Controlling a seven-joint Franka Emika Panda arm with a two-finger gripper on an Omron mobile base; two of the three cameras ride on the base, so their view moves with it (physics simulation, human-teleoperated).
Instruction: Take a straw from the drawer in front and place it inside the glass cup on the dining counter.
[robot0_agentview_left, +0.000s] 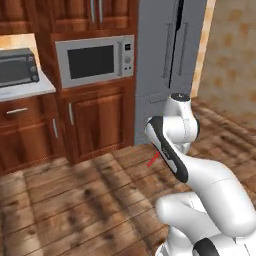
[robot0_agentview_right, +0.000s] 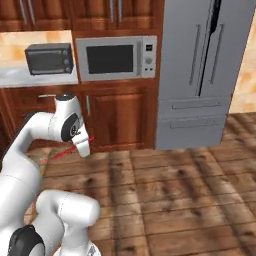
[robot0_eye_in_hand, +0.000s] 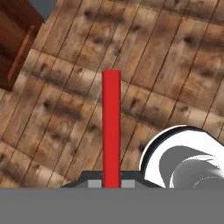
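The gripper (robot0_eye_in_hand: 112, 183) is being cut off by the bottom of the hand view, so that just the tips of its fingers (robot0_eye_in_hand: 94, 183) are being shown and the contact with the straw (robot0_eye_in_hand: 111, 131) is being hidden below. In the left base view the straw (robot0_agentview_left: 153, 159) is being covered by the arm apart from a short red end. In the right base view the gripper (robot0_agentview_right: 82, 148) is being seen too small for its jaws to be made out. The toaster oven (robot0_agentview_left: 17, 66) is being cropped by the left edge in the left base view, and the fridge (robot0_agentview_right: 205, 70) by the top edge.
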